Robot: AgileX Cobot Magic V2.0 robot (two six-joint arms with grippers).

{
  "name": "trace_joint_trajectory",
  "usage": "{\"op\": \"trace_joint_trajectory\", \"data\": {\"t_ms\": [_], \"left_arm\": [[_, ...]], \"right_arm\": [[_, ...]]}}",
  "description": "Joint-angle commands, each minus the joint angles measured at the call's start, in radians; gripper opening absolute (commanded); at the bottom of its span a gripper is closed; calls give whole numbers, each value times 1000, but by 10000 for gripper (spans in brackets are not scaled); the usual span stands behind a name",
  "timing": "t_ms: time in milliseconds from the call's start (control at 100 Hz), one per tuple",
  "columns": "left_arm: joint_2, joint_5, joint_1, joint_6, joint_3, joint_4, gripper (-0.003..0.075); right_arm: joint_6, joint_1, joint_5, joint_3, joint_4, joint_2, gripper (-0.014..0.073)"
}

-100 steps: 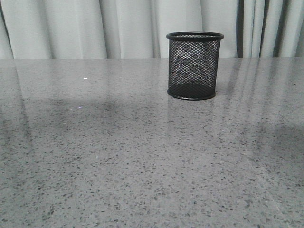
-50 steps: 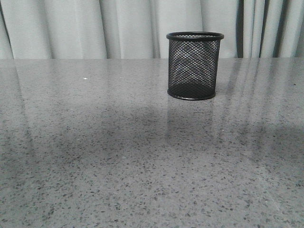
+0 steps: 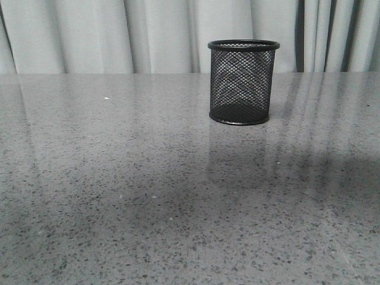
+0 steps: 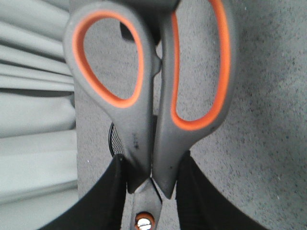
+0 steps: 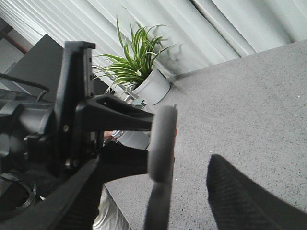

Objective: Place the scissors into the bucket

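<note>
Straight ahead in the front view: stands upright on the grey speckled table (image 3: 119, 196), toward the far edge and right of centre, the bucket (image 3: 243, 82), black mesh with a solid rim and base. Hangs behind it a pale pleated curtain (image 3: 89, 35). Shows neither arm nor scissors from this side; lies a broad soft shadow across the near part of the tabletop. Next, the left wrist view: fills most of the picture with the scissors (image 4: 144, 120), grey handles lined in orange, loops pointing away from the camera, pivot screw (image 4: 144, 221) low between the fingers. Clamps the left gripper (image 4: 151, 191) narrowly on the scissors just below the handles, one black finger pressed to each side. Peeks out a sliver of the bucket's mesh behind the handle neck, beyond the scissors, with the table beneath and the curtain to one side. Lastly, the right wrist view: spreads the right gripper (image 5: 153, 211) wide, its two dark fingers well apart and gripping nothing. Rises between them, farther off, a grey scissor handle seen edge-on, carried by black arm hardware (image 5: 72, 124). Sits in the background a green plant (image 5: 136, 52) in a white pot beside the curtain.
</note>
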State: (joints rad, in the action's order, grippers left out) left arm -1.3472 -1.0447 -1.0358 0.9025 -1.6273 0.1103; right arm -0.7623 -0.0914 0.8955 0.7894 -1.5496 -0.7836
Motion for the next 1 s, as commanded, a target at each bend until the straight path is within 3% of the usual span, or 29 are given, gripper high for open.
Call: {"op": "trace_joint_trajectory", "data": {"t_ms": [0,170,490,610,830,990], "left_arm": [[14,97,-19,-19,-32,3,-20],[-3,115,-38,-19,-32,3,-20],[-4,140,-39,-19,-32,-9,-6],[-4,140,-39,-19,-32,-11,111],[20,154,-37,-19,-32,-3,502],[77,167,-31,-124,-32,156,504]], "right_arm": [[-13,-3,12,34,-74,-12,423],[-14,-3,38,34,-74,-33,362],[-54,-3,67,34,-72,-42,-15],[-67,-3,69,34,-72,-42,-64],[-67,-3,37,34,-56,-42,-63],[-67,-1,-50,58,72,-42,-53]]}}
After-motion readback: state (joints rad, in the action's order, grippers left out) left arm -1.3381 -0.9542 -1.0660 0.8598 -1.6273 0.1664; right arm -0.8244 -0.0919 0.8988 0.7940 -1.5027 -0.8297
